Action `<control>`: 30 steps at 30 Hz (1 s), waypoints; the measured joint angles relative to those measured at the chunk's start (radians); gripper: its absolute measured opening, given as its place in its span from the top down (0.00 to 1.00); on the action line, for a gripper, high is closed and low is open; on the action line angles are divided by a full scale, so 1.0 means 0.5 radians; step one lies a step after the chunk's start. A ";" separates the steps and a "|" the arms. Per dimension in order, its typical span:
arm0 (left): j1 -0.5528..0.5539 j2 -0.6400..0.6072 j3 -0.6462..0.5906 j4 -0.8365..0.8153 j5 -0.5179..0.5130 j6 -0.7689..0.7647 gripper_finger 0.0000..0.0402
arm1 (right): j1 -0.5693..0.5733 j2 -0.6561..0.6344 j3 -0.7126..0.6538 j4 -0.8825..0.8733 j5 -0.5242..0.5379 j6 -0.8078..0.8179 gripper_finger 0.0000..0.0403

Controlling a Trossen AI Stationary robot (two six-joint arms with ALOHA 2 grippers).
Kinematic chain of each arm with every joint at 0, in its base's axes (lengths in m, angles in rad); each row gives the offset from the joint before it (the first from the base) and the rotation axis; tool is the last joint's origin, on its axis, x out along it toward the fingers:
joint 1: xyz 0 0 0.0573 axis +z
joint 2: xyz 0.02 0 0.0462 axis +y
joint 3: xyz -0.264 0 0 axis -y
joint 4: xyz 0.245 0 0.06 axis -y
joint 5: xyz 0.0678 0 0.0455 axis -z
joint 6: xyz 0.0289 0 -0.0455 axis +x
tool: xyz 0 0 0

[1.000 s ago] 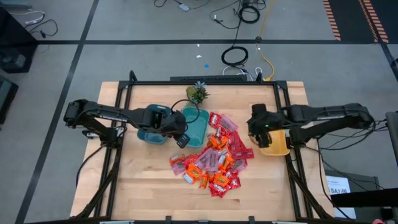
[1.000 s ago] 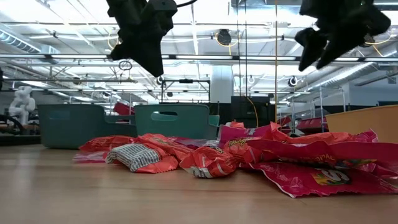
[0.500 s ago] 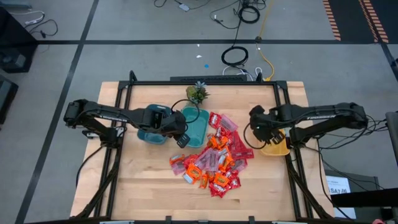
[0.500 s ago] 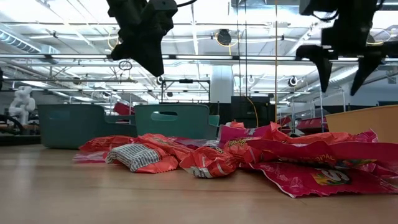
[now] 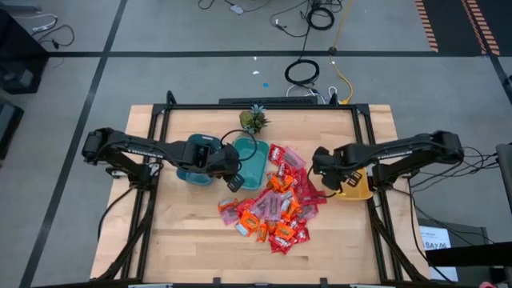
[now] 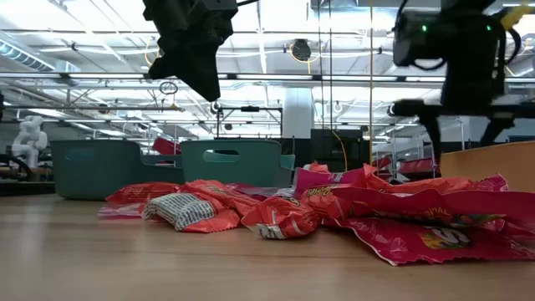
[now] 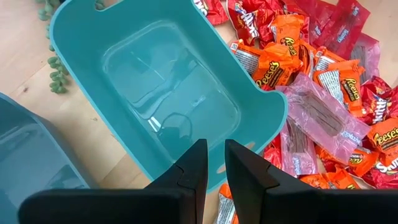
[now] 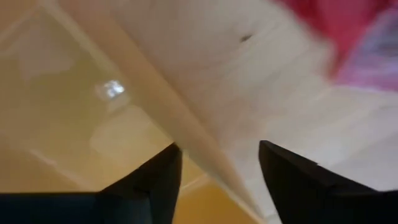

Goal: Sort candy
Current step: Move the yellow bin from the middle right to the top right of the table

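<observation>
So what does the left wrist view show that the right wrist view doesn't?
Only the left wrist view shows the light teal bin, a darker teal bin, readable orange and red candy, and the left gripper nearly shut and empty. Only the right wrist view shows the yellow bin and the right gripper open. Both share the wooden table; the right view's candy is a red blur.

Orange wrappers (image 7: 278, 62), upper middle of the left wrist view: "Reese's", legible on several packs.
Orange pack (image 7: 386, 135), right edge of the left wrist view: "Reese's".
Red pack (image 7: 385, 107), right edge of the left wrist view: "Skittles", cut off by the frame.
Red wrappers (image 7: 249, 14), top of the left wrist view: white lettering, not legible.
White paper, lower right of the high view: dark lettering, partly legible.
Low and right wrist views: no readable text.
</observation>
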 joint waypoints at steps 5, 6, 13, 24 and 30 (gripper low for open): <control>0.000 0.000 0.000 0.000 -0.001 0.001 0.84 | 0.000 0.061 -0.026 0.056 0.005 0.125 0.77; 0.000 0.000 0.000 0.000 -0.001 0.001 0.84 | 0.000 0.061 -0.026 0.075 0.010 0.136 0.84; 0.000 0.000 0.000 0.000 -0.003 0.002 0.84 | -0.015 -0.014 0.027 0.259 0.323 0.162 0.99; 0.000 0.000 0.000 0.001 0.006 0.001 0.84 | -0.526 -0.101 0.493 0.213 0.380 1.191 1.00; 0.000 0.000 0.000 0.019 0.016 0.000 0.84 | -1.080 0.022 0.494 0.262 0.315 1.706 1.00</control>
